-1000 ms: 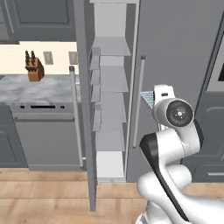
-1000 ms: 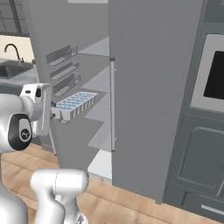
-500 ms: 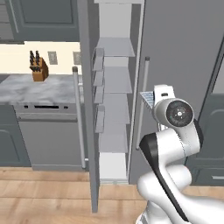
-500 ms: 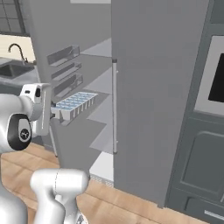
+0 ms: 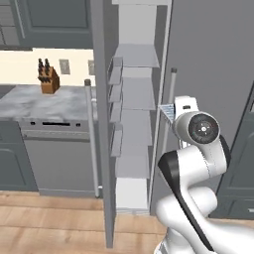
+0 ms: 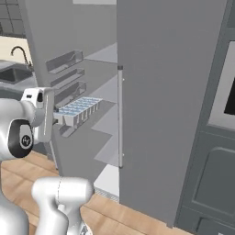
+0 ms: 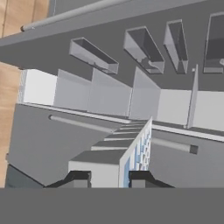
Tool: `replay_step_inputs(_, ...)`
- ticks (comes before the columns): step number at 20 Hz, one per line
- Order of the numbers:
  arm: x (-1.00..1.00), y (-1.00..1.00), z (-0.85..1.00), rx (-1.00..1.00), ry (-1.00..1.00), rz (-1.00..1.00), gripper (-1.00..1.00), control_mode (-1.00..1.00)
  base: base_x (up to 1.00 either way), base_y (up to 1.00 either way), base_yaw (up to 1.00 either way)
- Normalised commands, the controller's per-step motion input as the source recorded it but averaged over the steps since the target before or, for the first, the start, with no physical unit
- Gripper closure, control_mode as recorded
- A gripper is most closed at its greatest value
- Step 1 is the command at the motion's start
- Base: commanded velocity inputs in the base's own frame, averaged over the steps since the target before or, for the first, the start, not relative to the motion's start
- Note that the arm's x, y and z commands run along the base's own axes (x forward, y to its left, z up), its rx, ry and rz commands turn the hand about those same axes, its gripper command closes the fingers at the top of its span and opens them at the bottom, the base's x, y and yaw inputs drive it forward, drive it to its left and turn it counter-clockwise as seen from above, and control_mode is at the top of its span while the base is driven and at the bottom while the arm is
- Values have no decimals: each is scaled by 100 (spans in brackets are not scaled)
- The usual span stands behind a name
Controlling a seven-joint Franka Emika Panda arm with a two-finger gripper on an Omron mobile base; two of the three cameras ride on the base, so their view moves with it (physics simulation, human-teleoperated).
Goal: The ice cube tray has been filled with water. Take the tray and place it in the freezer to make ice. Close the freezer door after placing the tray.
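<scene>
Hand (image 6: pixel 56 118) clamped on the near end of the tray (image 6: pixel 79 110), held level in front of the open freezer (image 6: pixel 108 110), right base view; pale blue water (image 6: pixel 82 106) in the cells. Door (image 6: pixel 55 50) swung wide at left, bins (image 6: pixel 64 62) on its inner face.

Left base view: tray (image 5: pixel 167 111) edge-on beside the arm, just right of the freezer (image 5: pixel 135 109); knife block (image 5: pixel 48 78) on the surface (image 5: pixel 44 101) far left.

Hand view: tray (image 7: pixel 127 153) gripped between the fingertips (image 7: pixel 78 177), shelves (image 7: pixel 105 98) beyond.
</scene>
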Motion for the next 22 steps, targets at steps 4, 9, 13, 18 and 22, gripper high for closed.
replay_step_inputs(4,0,0,0,0,0,0,100,100,33,0,11)
replay_step_inputs(9,0,0,0,0,0,0,100,100,37,0,11)
replay_step_inputs(13,0,0,0,0,0,0,100,100,41,0,9)
replay_step_inputs(18,0,0,0,0,0,0,100,100,41,-1,8)
replay_step_inputs(22,0,0,0,0,0,0,100,100,43,-4,7)
